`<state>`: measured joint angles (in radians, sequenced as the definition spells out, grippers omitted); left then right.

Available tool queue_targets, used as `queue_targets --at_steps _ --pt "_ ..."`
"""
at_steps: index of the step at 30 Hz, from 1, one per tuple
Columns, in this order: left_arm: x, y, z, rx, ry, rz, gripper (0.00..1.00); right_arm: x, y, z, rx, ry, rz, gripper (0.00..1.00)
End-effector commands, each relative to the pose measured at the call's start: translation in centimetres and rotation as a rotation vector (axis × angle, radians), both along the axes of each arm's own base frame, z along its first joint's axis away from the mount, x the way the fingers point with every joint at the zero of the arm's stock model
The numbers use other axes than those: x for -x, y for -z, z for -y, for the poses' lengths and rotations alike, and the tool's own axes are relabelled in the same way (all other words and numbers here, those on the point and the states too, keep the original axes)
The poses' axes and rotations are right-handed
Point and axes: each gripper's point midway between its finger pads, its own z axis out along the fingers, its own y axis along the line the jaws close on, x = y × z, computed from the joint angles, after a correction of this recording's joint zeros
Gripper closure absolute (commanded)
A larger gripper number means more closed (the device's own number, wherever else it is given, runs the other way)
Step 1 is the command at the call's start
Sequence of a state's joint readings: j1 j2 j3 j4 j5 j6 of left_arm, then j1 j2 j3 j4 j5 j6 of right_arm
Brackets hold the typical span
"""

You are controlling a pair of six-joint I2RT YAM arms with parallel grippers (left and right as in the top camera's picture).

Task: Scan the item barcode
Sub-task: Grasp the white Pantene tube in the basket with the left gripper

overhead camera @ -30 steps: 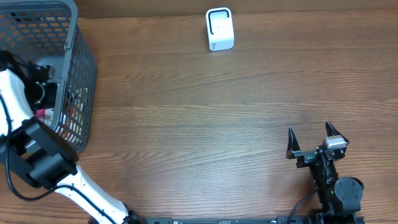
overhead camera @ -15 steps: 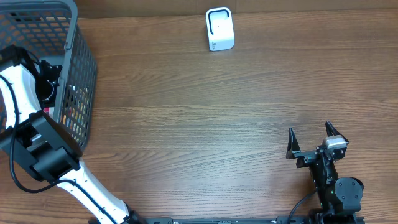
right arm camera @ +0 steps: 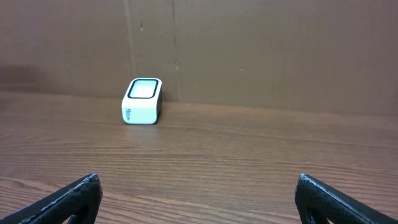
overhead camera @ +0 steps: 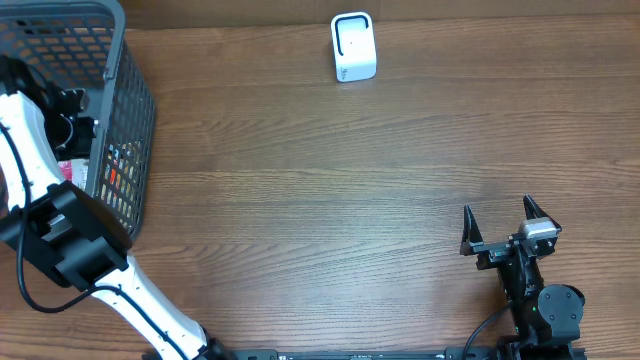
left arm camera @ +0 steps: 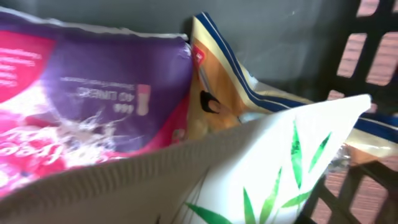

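- Basket (overhead camera: 135,110) of grey mesh at the far-left corner of the wooden table (overhead camera: 330,200), with packets piled inside.
- Left arm (overhead camera: 30,140) reaching over the rim, left gripper (overhead camera: 75,128) down inside the basket among the packets.
- Honestly can't tell if clamped on something or loose. Fingers nowhere to be seen in the wrist view, and just a dark lump behind the mesh from overhead.
- Left wrist view crammed with packaging and pretty blurry.
- Purple-and-pink packet (left arm camera: 74,99) on the left of that view, small print upside down.
- Yellow packet (left arm camera: 224,81) with a blue edge just beside it, up against the dark basket wall.
- White packet (left arm camera: 267,168) with a green leaf print right up at the lens, overlapping the other two.
- Scanner (overhead camera: 352,46), a small white box, upright at the far edge near the middle, well apart from the basket and everything in it.
- Right gripper (overhead camera: 497,207) at the near-right of the table, jaws spread wide, gripping nothing, facing the scanner across bare wood.
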<state>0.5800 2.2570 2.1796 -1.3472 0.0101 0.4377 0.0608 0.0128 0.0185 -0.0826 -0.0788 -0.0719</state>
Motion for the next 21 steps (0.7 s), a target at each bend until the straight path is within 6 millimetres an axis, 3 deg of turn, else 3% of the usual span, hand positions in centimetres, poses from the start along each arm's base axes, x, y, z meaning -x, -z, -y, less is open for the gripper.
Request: queue_targets --at_steps 1,8,12,21 --pt "-1.3 -3.3 -0.5 -0.03 -0.071 0.082 0.66 0.0 0.1 -0.2 0.004 -0.009 0.006 0.0" --pt "-1.9 -8.3 -0.6 -0.052 -0.142 0.176 0.7 0.0 0.1 -0.2 0.004 -0.009 0.006 0.0" --pt "-2.4 -10.2 0.1 -0.028 -0.132 0.233 0.73 0.0 0.1 -0.2 0.004 -0.009 0.006 0.0" --pt "-1.8 -12.4 0.5 -0.043 -0.141 0.27 0.73 0.0 0.1 -0.2 0.004 -0.009 0.006 0.0"
